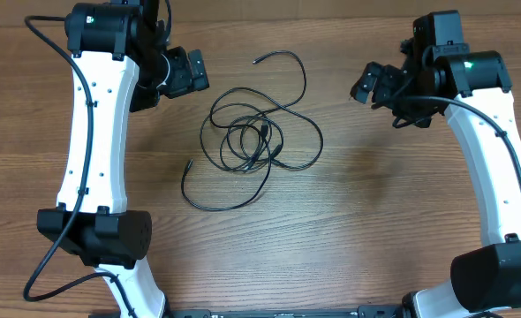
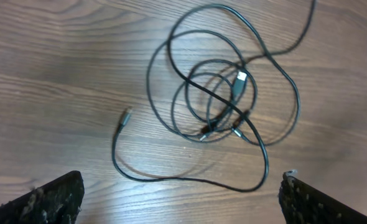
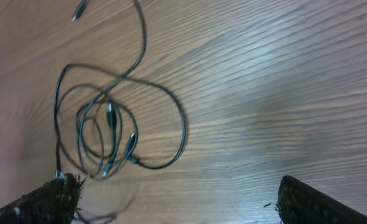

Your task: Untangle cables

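The cables (image 1: 256, 132) lie as a tangle of thin black loops on the wooden table's middle, with loose plug ends at the top (image 1: 257, 61) and lower left (image 1: 189, 163). They show in the left wrist view (image 2: 224, 93), a silvery-white plug tip (image 2: 241, 79) inside the coil, and in the right wrist view (image 3: 109, 124). My left gripper (image 1: 188, 72) is open and empty, up left of the tangle and apart from it. My right gripper (image 1: 373, 84) is open and empty, to the right of the tangle.
The wooden table (image 1: 349, 230) spreads around the cables. The white arm links stand along the left (image 1: 93, 141) and right (image 1: 499, 150) sides, with their black bases at the front corners.
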`<action>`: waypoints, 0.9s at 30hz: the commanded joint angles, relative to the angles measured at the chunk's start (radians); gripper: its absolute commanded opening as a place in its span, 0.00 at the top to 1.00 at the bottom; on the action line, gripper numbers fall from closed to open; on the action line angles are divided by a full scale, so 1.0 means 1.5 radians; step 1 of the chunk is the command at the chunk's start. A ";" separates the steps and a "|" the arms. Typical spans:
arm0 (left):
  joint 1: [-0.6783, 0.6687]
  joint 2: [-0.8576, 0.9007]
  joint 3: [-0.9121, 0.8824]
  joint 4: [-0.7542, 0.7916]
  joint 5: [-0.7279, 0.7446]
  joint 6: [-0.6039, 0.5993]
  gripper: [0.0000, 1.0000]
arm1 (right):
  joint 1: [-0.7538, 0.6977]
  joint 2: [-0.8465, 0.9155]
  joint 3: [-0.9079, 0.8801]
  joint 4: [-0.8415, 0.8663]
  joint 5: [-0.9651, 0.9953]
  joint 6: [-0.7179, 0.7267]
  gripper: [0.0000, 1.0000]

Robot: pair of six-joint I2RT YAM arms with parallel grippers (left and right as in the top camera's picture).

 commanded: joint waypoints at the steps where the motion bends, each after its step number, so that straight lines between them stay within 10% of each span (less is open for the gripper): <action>1: -0.017 -0.006 -0.005 -0.002 0.029 0.066 0.00 | -0.028 0.003 0.002 -0.010 0.031 -0.053 0.00; 19: -0.076 -0.003 -0.177 0.112 0.086 0.089 0.03 | -0.270 0.003 0.002 -0.053 -0.006 -0.058 0.00; 27: -0.123 -0.003 -0.276 0.246 0.033 -0.056 0.04 | -0.269 0.003 0.002 -0.053 -0.006 -0.058 0.00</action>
